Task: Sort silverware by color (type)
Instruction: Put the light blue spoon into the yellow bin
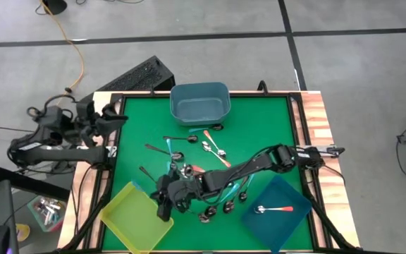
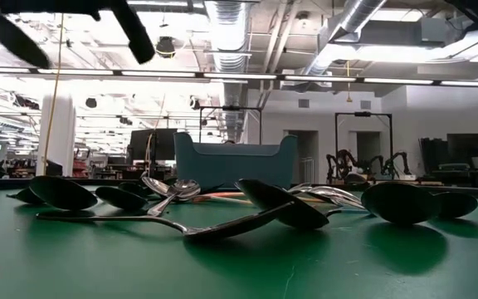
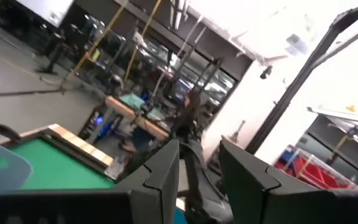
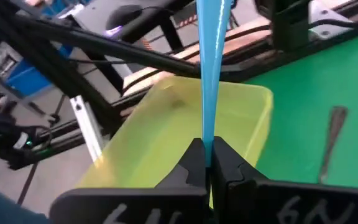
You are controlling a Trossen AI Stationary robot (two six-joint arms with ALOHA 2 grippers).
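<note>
Green felt table (image 1: pixel 259 120); right fingers (image 4: pixel 207 163) pinch slim glossy teal handle (image 4: pixel 211 68).

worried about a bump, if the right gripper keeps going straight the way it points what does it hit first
Most likely the yellow bin. The right gripper, shut on a light blue spoon handle, points straight over that bin's open tray, which looks empty. Depth is unclear, so the held spoon may touch before the fingers do.

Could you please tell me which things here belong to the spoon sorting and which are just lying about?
Job: blue-handled spoon in right gripper; loose spoons; orange-handled spoon; yellow bin, dark blue bin, grey-blue bin.
Lying about: orange cable; keyboard.
</note>
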